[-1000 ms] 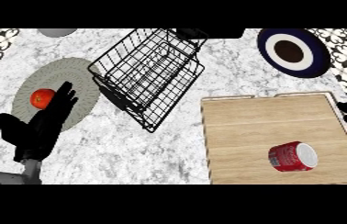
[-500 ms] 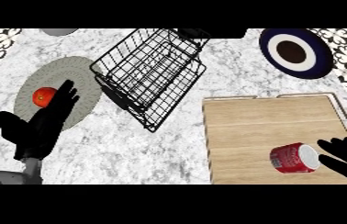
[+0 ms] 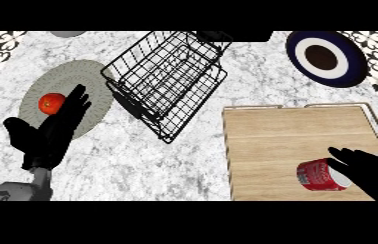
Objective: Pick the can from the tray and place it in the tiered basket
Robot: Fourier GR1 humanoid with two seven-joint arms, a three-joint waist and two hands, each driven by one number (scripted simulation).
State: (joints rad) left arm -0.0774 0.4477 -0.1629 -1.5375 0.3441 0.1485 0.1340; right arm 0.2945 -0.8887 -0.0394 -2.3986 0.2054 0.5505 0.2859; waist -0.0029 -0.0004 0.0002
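Head view: red can [image 3: 319,175] stands upright on wooden tray [image 3: 295,133], R side of counter; right hand [image 3: 362,168] just beside it, fingers spread, holding nothing. At L, left hand [image 3: 52,133] rests open, fingers up, by grey plate [image 3: 92,78] w/ tomato [image 3: 50,103]; wire tiered basket [image 3: 166,83] sits between plate and tray.

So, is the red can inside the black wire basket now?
No, the can stands upright on the wooden tray, well apart from the wire basket.
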